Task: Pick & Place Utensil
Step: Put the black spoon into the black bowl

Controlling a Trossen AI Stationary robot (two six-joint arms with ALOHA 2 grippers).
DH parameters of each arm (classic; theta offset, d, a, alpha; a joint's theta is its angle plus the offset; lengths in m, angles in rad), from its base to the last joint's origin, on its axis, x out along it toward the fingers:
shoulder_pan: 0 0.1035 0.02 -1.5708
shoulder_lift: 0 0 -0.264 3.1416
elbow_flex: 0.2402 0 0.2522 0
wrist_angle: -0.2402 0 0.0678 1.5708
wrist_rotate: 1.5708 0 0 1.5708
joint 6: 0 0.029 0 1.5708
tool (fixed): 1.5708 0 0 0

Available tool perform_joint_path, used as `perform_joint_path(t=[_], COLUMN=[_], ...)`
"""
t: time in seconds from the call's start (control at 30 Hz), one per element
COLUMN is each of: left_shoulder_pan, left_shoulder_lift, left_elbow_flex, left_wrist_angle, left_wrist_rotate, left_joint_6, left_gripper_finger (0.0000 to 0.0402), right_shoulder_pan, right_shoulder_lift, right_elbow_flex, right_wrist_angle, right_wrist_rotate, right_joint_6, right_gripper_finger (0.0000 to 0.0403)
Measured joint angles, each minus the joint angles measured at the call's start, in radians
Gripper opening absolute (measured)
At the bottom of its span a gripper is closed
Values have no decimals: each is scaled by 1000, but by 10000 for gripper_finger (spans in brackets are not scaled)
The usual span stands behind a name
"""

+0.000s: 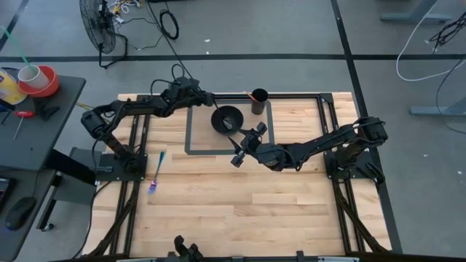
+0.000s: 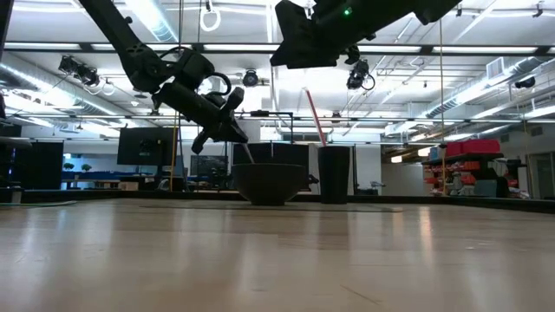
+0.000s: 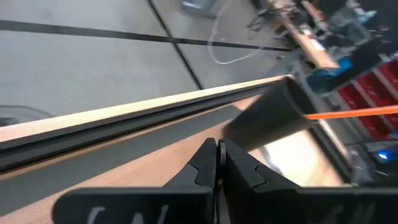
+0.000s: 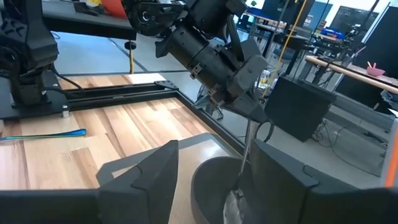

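A black bowl [image 1: 228, 118] stands on the grey mat, with a black cup [image 1: 259, 100] holding an orange stick just beyond it. My left gripper [image 4: 252, 115] hovers over the bowl's far-left side, shut on a thin metal utensil [image 4: 247, 146] whose lower end reaches into the bowl [image 4: 214, 186]. My right gripper [image 1: 245, 143] is open at the bowl's near-right side, raised above the table, fingers spread toward the bowl. In the low view the utensil [image 2: 247, 153] slants down from the left gripper [image 2: 232, 130] into the bowl [image 2: 269, 184]. My left gripper pinches the utensil's upper handle end [image 4: 249, 123] between its two shut fingers, coming from above and pointing down at a slant. The utensil hangs nearly upright below the fingers, its lower end [image 4: 235, 198] inside the bowl; whether it touches the bowl's bottom I cannot tell.
A blue utensil [image 1: 156, 175] lies flat on the wood near the left arm's base, also in the right wrist view [image 4: 43, 134]. The dark frame of the mat [image 1: 191, 131] surrounds bowl and cup. Open wood lies toward the near edge.
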Motion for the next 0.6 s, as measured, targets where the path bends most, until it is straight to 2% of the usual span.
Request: perform_joint_path(t=[0.17,0.6], left_shoulder_pan=[0,-46], left_shoulder_lift=[0,0], left_elbow_flex=[0,0], left_wrist_angle=[-60,-84], left_wrist_rotate=[-34,-66], left_joint_6=[-8,-12], left_gripper_finger=[11,31], right_shoulder_pan=[0,0], right_shoulder_lift=[0,0], right_elbow_flex=[0,-1], right_wrist_angle=[0,0], right_wrist_rotate=[0,0], right_joint_6=[7,6], right_gripper_finger=[201,201])
